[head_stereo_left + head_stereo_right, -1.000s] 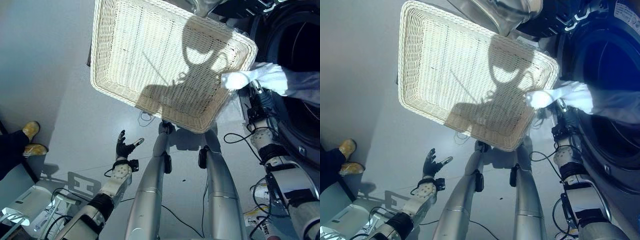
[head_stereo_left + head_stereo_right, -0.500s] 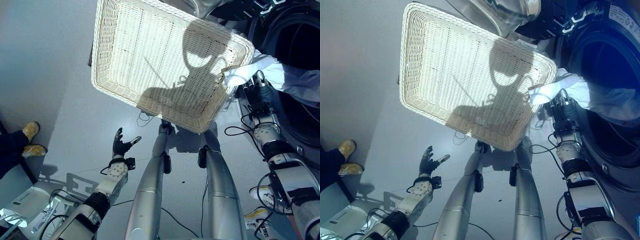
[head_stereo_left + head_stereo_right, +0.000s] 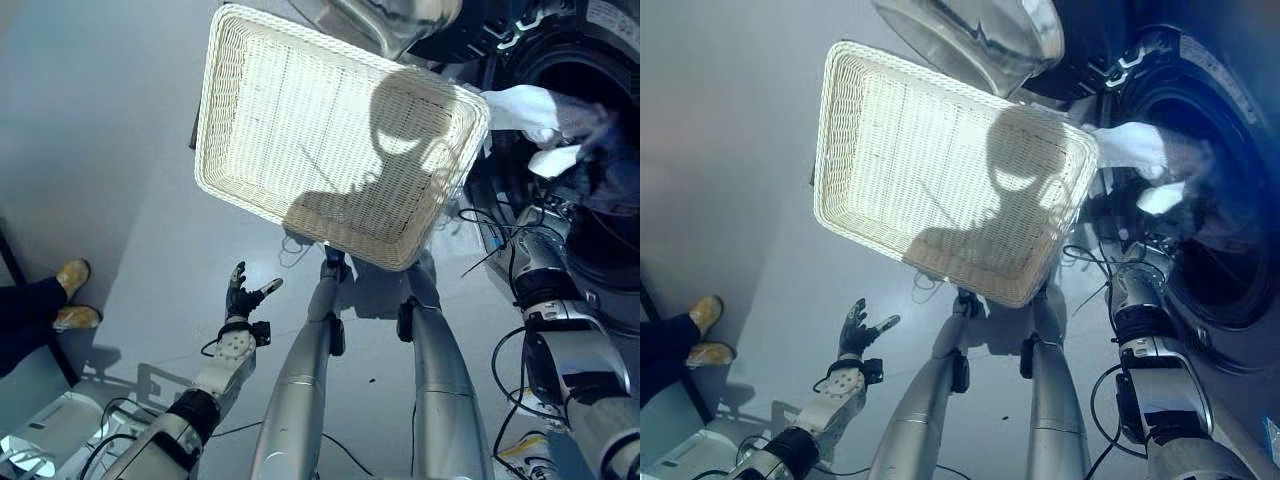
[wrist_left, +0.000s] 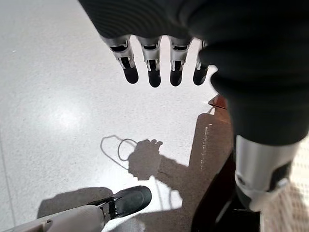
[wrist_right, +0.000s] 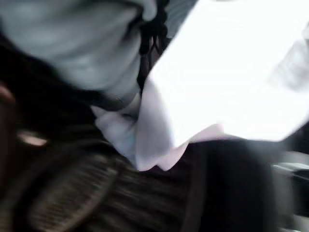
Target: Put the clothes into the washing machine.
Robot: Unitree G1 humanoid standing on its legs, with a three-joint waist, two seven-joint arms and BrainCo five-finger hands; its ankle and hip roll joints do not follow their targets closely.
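The white cloth garment hangs at the dark round washing machine drum opening, beside the emptied cream wicker basket. The right hand's grip cannot be told; the left hand idles, fingers straight, empty. Next, I judge, comes pushing the cloth fully inside (it overhangs the rim).

Cream woven wicker basket, white clothes, dark washing machine, pale grey floor, yellow shoes

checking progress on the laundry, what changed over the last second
The white cloth went from the basket's corner toward the washing machine's drum opening, carried by the right arm reaching in; the right hand is now hidden among the cloth. The whole view shifted too, so the camera moved. The wicker basket stayed empty, and the left hand stayed open over the floor.
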